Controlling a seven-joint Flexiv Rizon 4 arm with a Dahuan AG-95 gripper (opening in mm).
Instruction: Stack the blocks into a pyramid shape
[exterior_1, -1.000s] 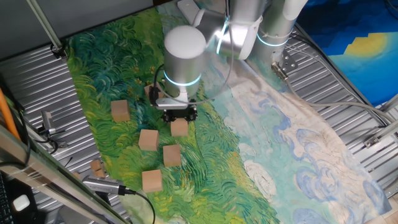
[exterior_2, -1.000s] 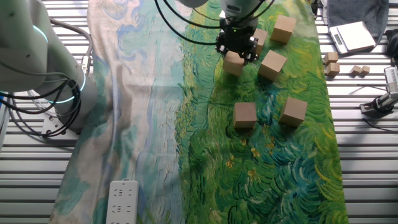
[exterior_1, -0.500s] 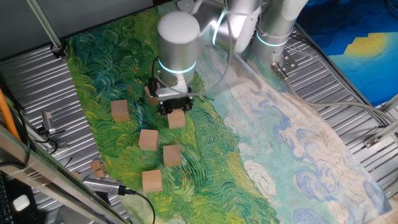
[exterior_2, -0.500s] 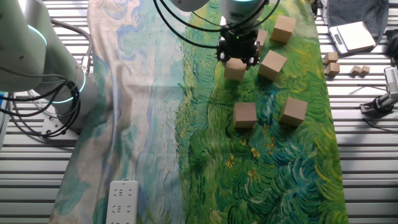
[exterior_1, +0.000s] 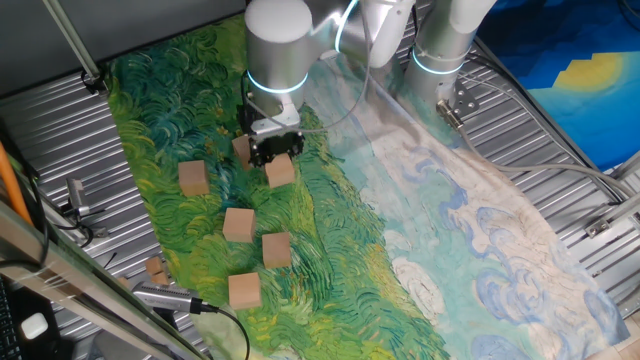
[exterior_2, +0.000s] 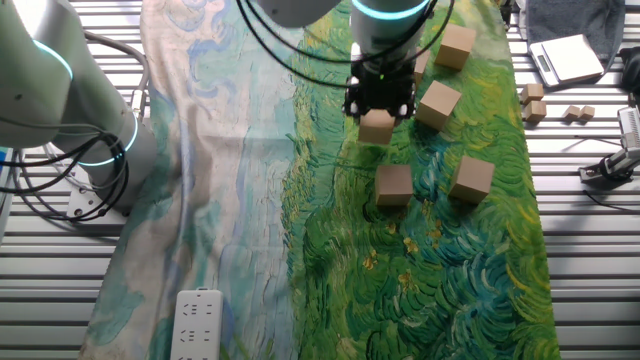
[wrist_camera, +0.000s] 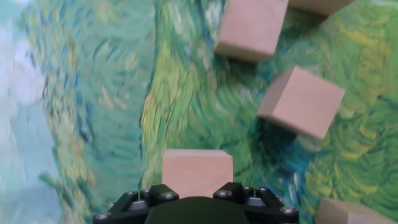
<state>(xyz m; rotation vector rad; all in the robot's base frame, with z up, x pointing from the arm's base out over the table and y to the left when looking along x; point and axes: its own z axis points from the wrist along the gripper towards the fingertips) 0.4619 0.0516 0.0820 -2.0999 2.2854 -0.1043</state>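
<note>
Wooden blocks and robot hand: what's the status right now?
Gripper shut on one block, lifted off the cloth. Other blocks loose, none stacked. Nothing in the way.

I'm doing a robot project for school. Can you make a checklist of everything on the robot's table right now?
Surface: painted cloth, green and pale blue swirls, over a ribbed metal table.
Job's things: six wooden blocks; held block lifted off the cloth, five loose ones such as lie singly, none stacked.
Clutter: small wood scraps beside the cloth.
Grippers: gripper shut on the held block.
Cables: black cables hang from the arm; white power strip on the cloth.
Surroundings: blue and yellow cloth past the table.
</note>
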